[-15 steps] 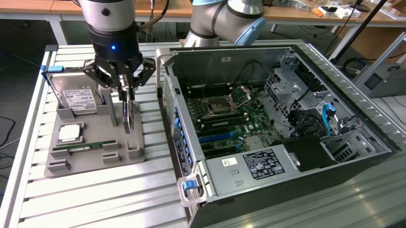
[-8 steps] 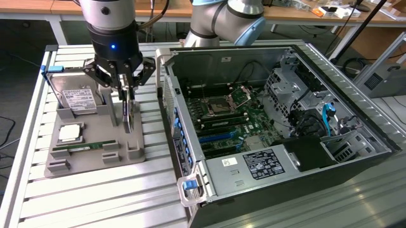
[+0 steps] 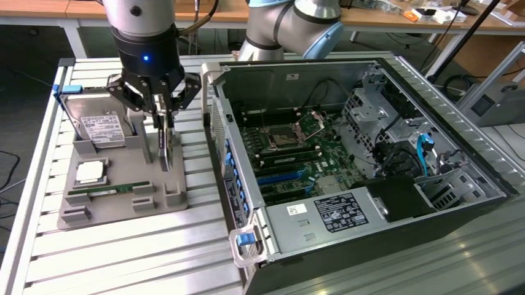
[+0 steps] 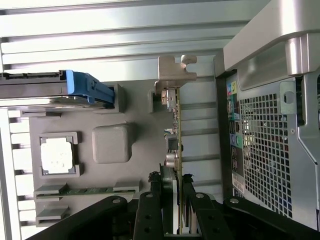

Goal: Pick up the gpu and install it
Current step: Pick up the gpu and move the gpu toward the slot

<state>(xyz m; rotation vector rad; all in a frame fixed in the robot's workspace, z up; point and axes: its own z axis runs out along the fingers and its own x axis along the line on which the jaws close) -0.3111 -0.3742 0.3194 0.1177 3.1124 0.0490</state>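
In the exterior view, the claw (image 3: 162, 117) is closed on the top edge of the gpu (image 3: 166, 150). The gpu stands on edge in the grey holder (image 3: 115, 209) on the counter (image 3: 123, 258), beside the open computer case (image 3: 492, 184).

In the wrist view, the fingers (image 4: 192, 202) flank the thin board (image 4: 177, 145), with its silver bracket (image 4: 172, 75) at the far end. The card is probably light, stiff and fragile, so the bare edges are the safest hold, clear of its components.

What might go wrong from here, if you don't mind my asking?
The gpu stands on edge in the grey holder, with the gripper over its top edge; an off-centre grasp may tilt or jam it. The computer case wall stands close beside, so the card might knock it when carried across.
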